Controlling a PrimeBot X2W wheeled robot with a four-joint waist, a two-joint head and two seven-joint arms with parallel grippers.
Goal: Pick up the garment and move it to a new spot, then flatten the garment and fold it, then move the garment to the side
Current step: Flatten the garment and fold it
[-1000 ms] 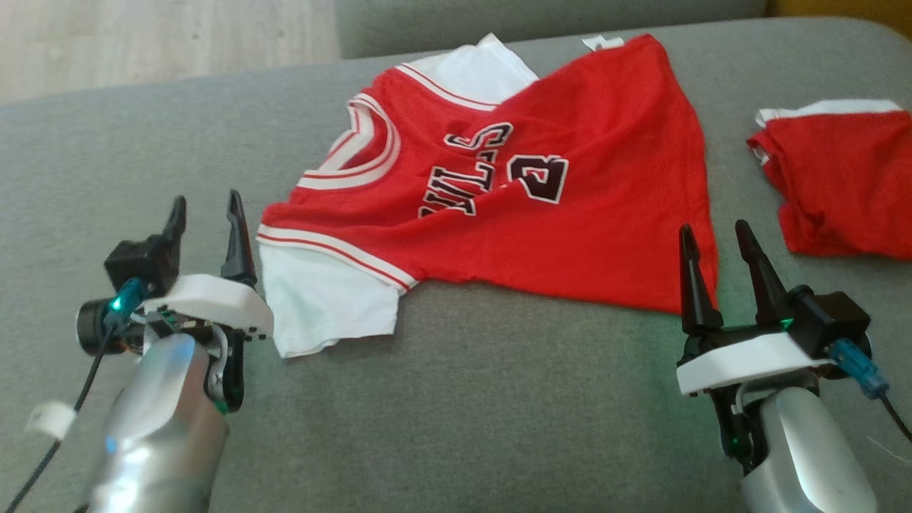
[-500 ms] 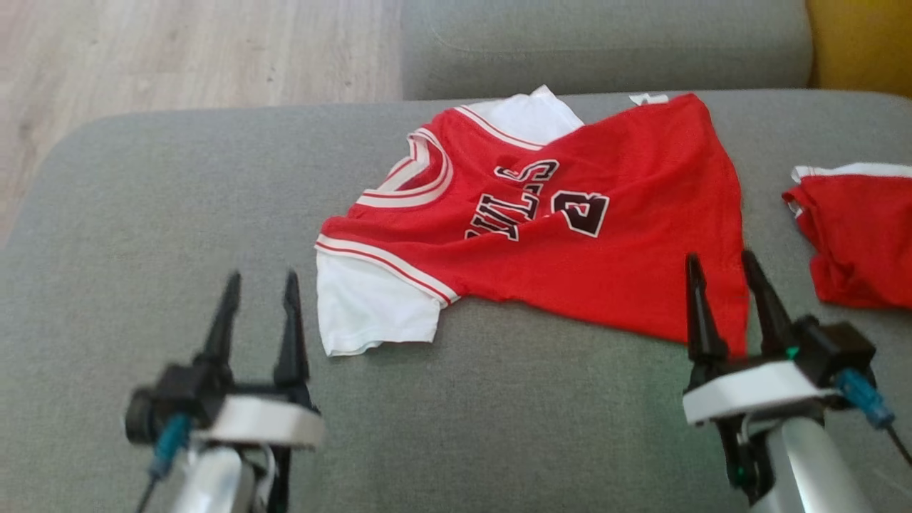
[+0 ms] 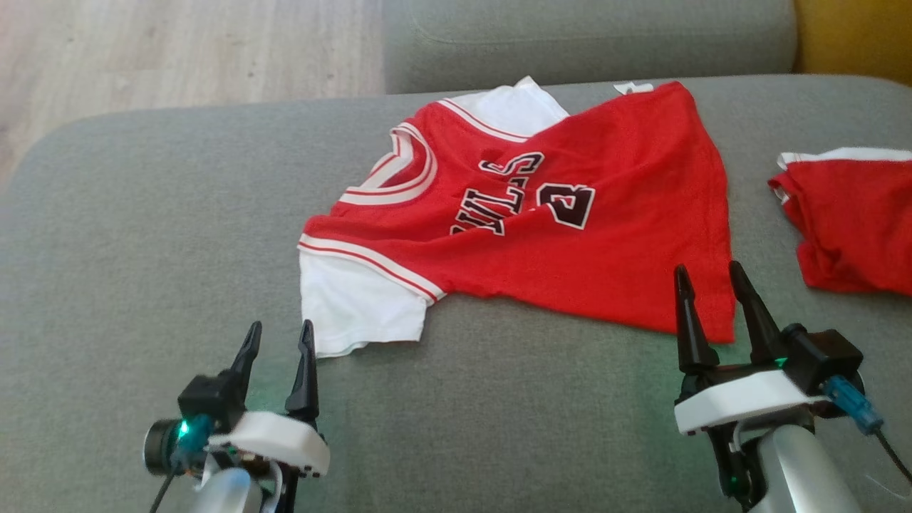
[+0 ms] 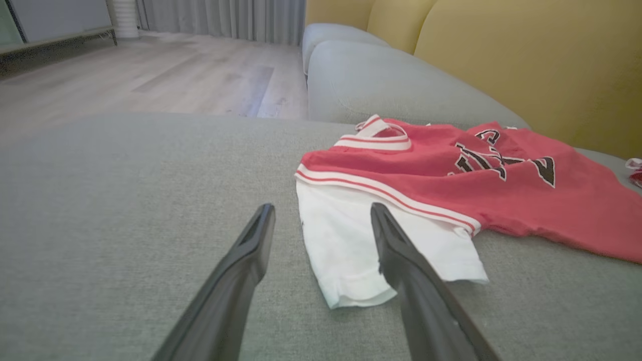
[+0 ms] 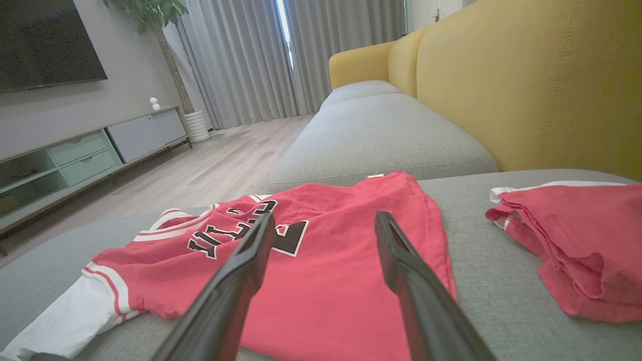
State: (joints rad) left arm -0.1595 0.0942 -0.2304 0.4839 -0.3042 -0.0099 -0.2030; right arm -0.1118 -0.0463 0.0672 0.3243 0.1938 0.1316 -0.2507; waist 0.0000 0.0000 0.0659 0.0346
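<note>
Head view is showing the red-and-white fabric basketball jersey (image 3: 570, 249) lying rumpled and unfolded, reaching the far edge of the grey upholstered sofa seat (image 3: 142, 249). The left end effector (image 3: 279, 328) and right end effector (image 3: 705, 269) are hovering beside it, both parted and holding nothing. Seemingly, lifting, flattening, folding and shifting aside are all remaining.

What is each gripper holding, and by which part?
Nothing is held. Left gripper is open, short of the jersey at its white sleeve; right gripper is open near the red hem corner. It lies free on the cushion.
</note>
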